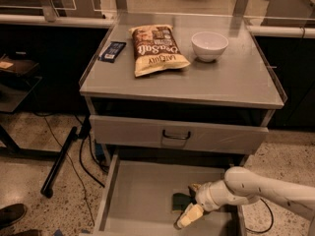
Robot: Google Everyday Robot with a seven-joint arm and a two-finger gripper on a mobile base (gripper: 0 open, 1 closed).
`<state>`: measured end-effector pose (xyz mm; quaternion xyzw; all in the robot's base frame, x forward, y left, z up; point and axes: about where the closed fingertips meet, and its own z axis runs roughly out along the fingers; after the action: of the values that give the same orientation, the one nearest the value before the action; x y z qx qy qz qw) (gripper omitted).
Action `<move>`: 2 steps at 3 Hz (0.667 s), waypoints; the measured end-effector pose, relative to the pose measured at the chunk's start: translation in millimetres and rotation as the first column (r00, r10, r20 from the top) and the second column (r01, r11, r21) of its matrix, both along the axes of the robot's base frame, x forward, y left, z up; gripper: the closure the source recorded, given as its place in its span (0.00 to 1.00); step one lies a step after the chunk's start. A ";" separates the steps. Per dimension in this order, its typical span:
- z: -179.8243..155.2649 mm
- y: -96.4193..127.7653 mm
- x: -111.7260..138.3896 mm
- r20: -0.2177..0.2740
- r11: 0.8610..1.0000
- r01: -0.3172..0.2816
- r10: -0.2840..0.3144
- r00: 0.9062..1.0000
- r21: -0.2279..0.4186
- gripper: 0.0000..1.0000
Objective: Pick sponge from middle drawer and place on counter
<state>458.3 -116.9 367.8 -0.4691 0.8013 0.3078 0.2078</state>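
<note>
Sponge (180,200) lies dark face up on the floor of the open middle drawer (140,195), right of centre. Gripper (186,205) is down inside the drawer, jaws spread to either side of the sponge (contact unclear). Counter (231,80) carries chip bag (157,49), white bowl (209,45), dark blue packet (112,51).

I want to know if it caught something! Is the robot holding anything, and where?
No. The gripper is down in the middle drawer, right at one end of the sponge, but its jaws are open.
</note>
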 end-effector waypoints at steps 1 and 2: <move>3.0 0.5 -3.4 0.020 0.999 -0.013 0.014 1.000 -0.048 0.00; -5.5 1.5 -11.7 0.006 0.997 -0.025 0.026 1.000 -0.078 0.00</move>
<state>446.7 -115.5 362.3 -0.4880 0.8060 0.2771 0.1882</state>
